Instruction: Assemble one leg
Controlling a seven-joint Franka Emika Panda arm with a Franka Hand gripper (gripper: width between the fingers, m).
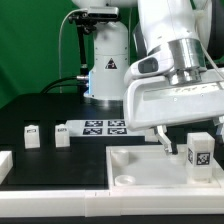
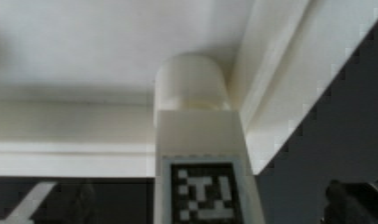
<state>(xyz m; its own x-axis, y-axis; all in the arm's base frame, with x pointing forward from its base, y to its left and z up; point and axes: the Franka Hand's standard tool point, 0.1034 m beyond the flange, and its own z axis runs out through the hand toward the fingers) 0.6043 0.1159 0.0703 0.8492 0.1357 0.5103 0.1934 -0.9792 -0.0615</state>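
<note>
A white leg with a black-and-white tag stands upright at the corner of the white tray-like slab, at the exterior view's right. My gripper is right by it. In the wrist view the leg runs between the two dark fingertips, with a clear gap on each side. Its far end sits at the slab's inner corner. The gripper is open and does not touch the leg. Two more legs stand on the black table at the exterior view's left.
The marker board lies behind the slab near the robot's base. Another white part lies at the exterior view's left edge. The slab's raised rim borders the leg's corner.
</note>
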